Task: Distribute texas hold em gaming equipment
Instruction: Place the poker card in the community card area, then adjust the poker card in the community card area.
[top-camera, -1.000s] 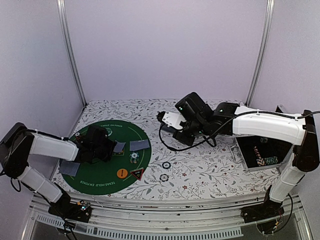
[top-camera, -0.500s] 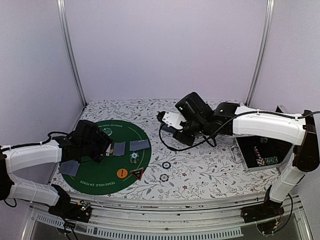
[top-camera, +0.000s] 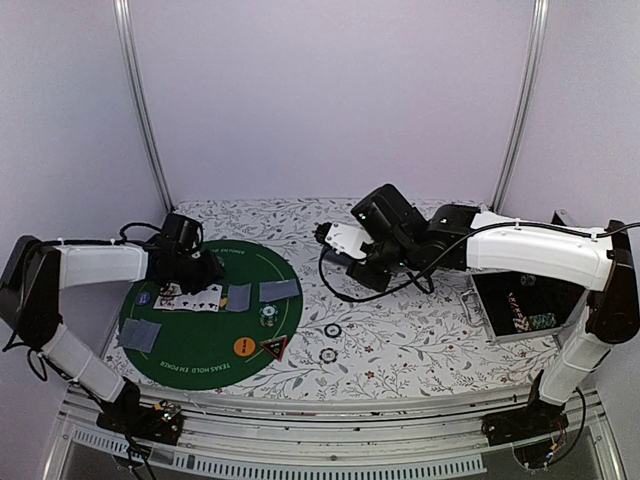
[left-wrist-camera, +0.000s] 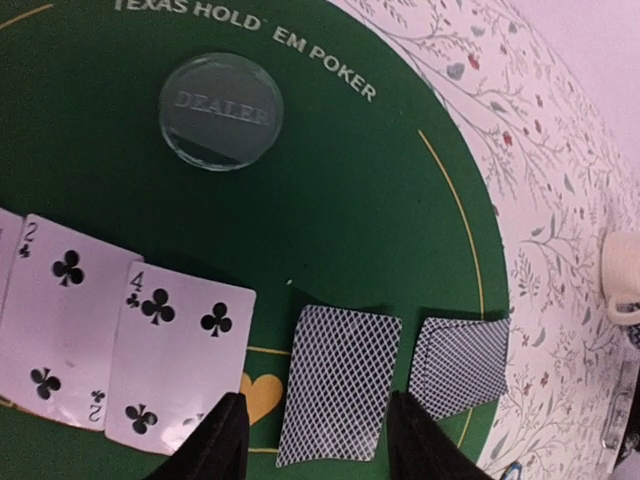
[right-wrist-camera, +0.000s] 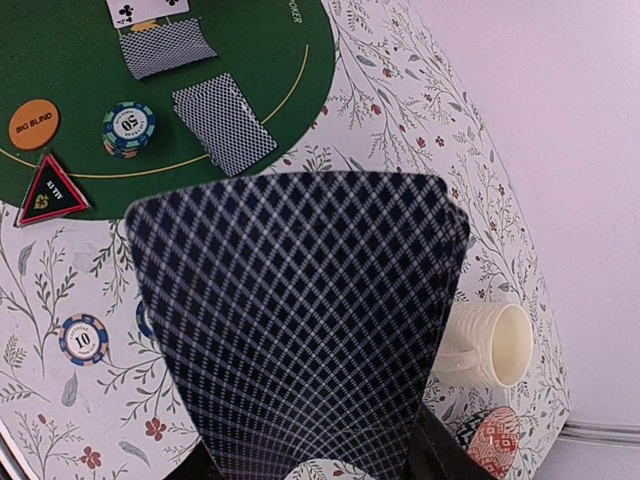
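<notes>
When compared w/ 1 s back: swung L arm off mid-mat to back-left part of green mat (top-camera: 210, 345); now showing row of face-up cards (top-camera: 190, 297) where arm sat before. No change on R arm, same pose, same grip. L gripper (left-wrist-camera: 315, 420): fingers (left-wrist-camera: 222, 440) parted partway, nothing between, over mat; seen thru gap a face-down card (left-wrist-camera: 338, 385) lying flat, 2nd face-down card (left-wrist-camera: 462, 365) just beside it on the right, edges apart. R gripper (right-wrist-camera: 315, 462): clamped on grey-blue-backed playing cards (right-wrist-camera: 300, 310), cnt unclear, backs filling most of wrist view, held up over floral tablecloth (right-wrist-camera: 400, 110) w/ cream mug (right-wrist-camera: 490, 345) and red-patterned dish (right-wrist-camera: 495, 440) below, well apart from mat. Legible txt: "TEXAS HOLD' EM POKER" along mat rim; "DEALER" on clear disc (left-wrist-camera: 221, 110) at back of mat; 2 of clubs (left-wrist-camera: 60, 330) and 4 of clubs (left-wrist-camera: 180, 370) side by side, face up; "BIG BLIND" on orange disc (right-wrist-camera: 33, 123); "50" on top of chip stack (right-wrist-camera: 128, 128) on mat beside orange disc; "10" on single chip (right-wrist-camera: 83, 338) off mat on cloth. Black-and-red triangular marker (right-wrist-camera: 48, 190) at mat edge just right of orange disc, txt too small to read. Open case (top-camera: 520, 305) at far right w/ more chips inside, unreadable.
</notes>
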